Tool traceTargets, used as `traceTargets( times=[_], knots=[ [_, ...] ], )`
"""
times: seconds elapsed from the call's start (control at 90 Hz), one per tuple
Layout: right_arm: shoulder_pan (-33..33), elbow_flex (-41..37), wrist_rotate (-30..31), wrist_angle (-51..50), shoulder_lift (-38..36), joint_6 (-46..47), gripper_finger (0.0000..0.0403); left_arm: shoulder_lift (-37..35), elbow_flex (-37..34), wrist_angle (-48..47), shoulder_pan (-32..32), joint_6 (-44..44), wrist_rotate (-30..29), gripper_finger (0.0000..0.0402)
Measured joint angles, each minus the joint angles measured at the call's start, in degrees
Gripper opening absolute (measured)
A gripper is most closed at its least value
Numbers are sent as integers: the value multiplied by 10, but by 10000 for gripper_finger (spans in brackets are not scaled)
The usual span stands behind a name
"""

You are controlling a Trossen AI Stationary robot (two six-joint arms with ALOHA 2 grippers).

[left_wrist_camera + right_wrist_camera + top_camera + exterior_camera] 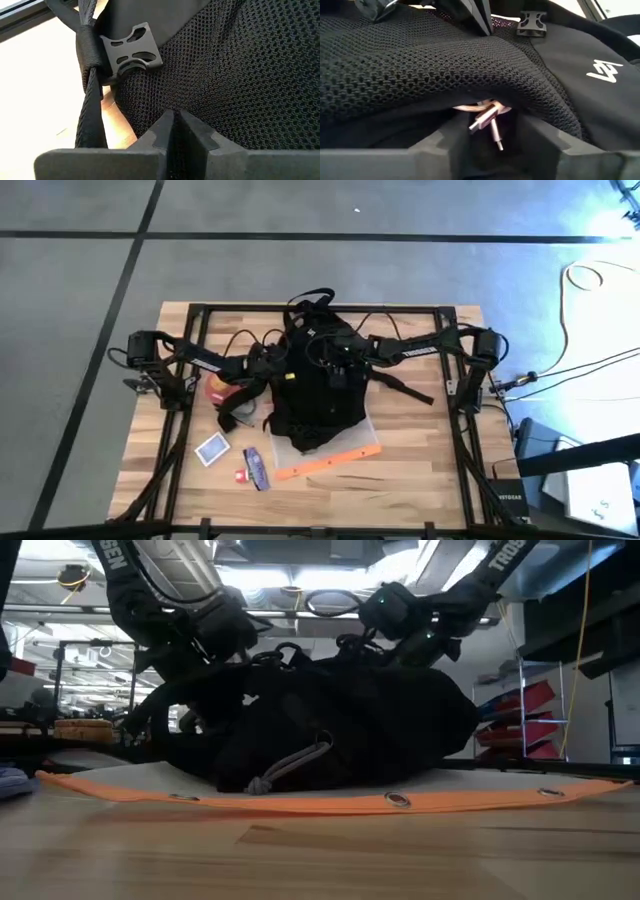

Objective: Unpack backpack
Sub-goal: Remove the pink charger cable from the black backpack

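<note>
High view is showing the backpack (318,385) lying at the middle of the counter (400,480), its long axis running from twelve o'clock to six o'clock, its six o'clock end resting on a pale sheet with an orange edge (330,463). Both arms are reaching in from opposite sides and meeting at the pack's upper half: the left hand (268,366) is pressing against the nine o'clock flank, and the right hand (335,352) is sitting on top, slightly toward twelve o'clock, so the right one appears nearer the pack's mouth. In the left wrist view the left hand's fingers (192,140) are lying together with nothing between them, nose against the black mesh panel (240,75), just beside a strap with a plastic buckle (131,46). In the right wrist view the right hand's fingers (547,142) are standing apart, and a silver cable plug (485,120) is poking out from under the mesh fold directly between them; that plug seems the likely next thing to draw out. At eight o'clock from the pack, several small items are lying on the counter, among them a blue-and-white card (211,449) and a red-and-yellow object (217,388).
</note>
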Motion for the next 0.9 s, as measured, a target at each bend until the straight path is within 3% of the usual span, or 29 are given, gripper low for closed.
traceTargets(
  times=[0.278,0.678,0.9],
  knots=[
    [0,0,1,1,0,-19,10,0,0,0,0,-1,1,18],
    [0,0,12,-33,-6,-49,4,0,0,0,0,-3,1,17],
    [0,0,0,-87,-70,-42,2,0,0,0,0,-3,2,17]
  ],
)
